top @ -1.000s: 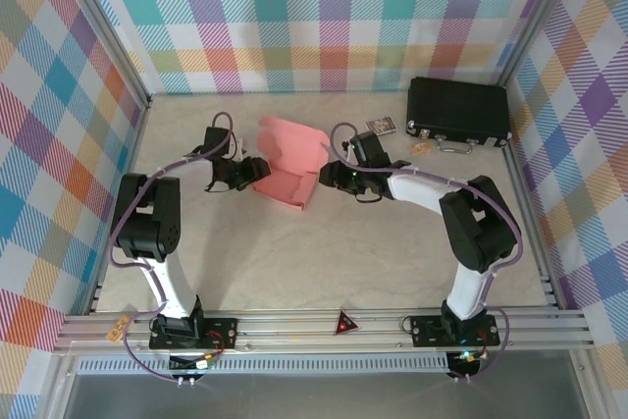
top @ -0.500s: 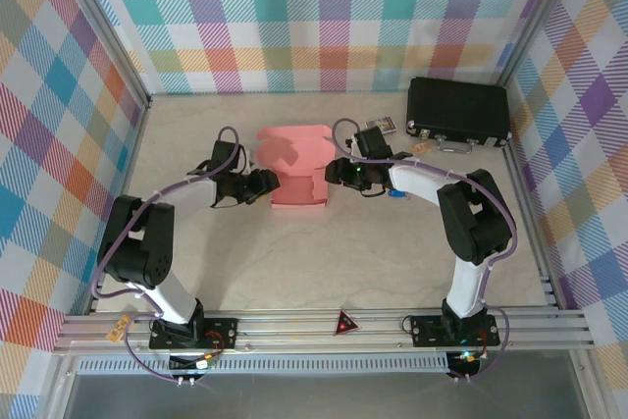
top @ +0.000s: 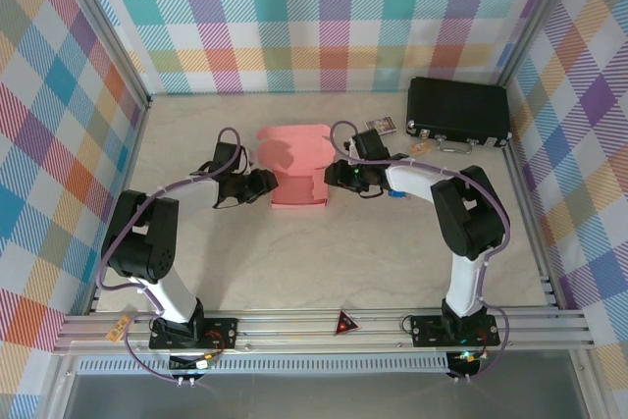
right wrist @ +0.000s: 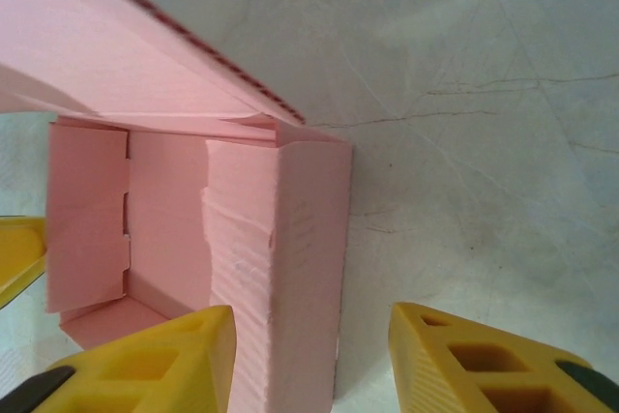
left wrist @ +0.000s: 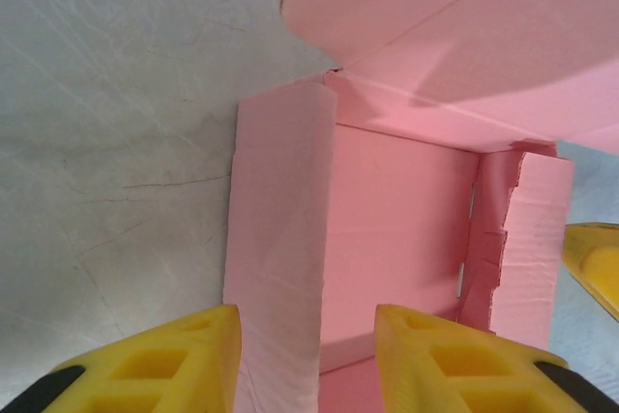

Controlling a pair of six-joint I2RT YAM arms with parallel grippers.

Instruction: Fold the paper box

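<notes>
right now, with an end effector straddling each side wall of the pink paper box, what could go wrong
The left end effector and right end effector each straddle a side wall of the paper box; uneven closing could skew or drag it.
The right wall's inner layer already looks wrinkled, so a hard pinch may crush it.
The lid flap is raised at the back and could get bumped.
</notes>
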